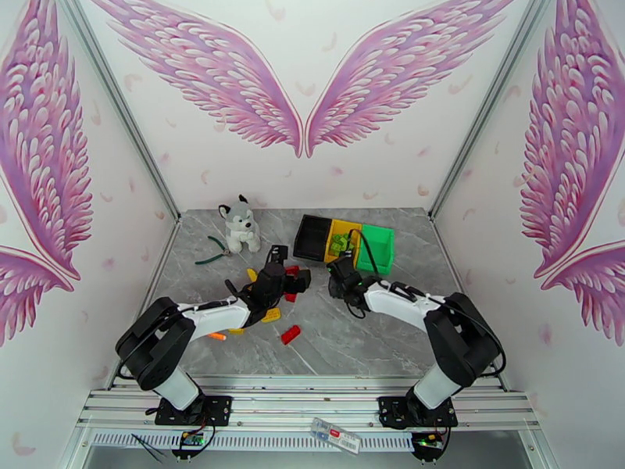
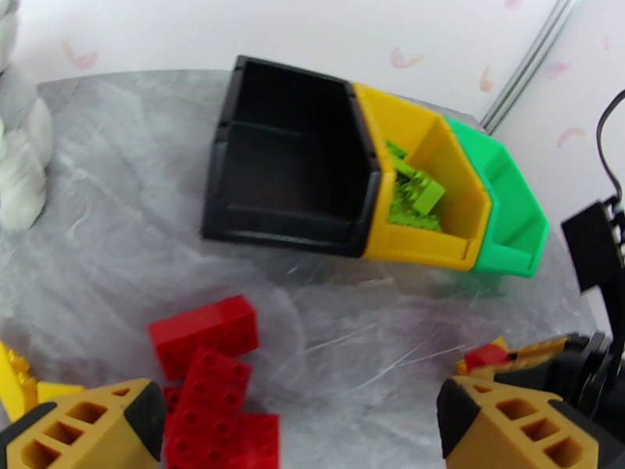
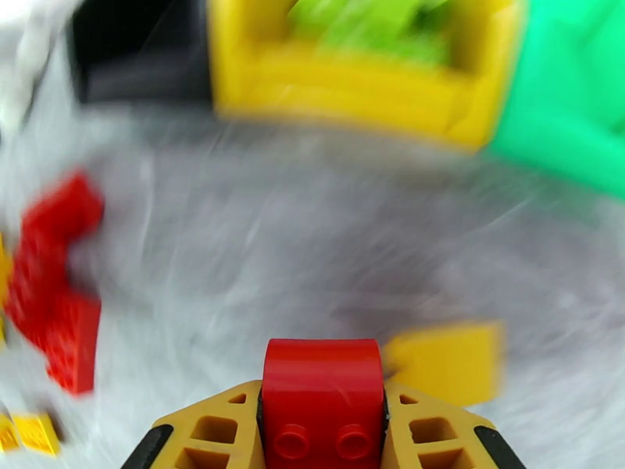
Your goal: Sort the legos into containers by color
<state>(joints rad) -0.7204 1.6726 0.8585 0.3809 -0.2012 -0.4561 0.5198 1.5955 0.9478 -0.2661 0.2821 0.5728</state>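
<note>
Your right gripper (image 3: pixel 322 420) clamped 1 small red studded plastic brick (image 3: pixel 322 377); your left gripper (image 2: pixel 301 431) gaped wide above loose red plastic bricks (image 2: pixel 205 330).

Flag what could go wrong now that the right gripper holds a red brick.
1. Green bricks lie in the yellow bin, so bin colours mislead; the red brick in the right gripper could land in the wrong one.
2. The open left gripper hovers nearby over the red pile; the arms could clash.
</note>
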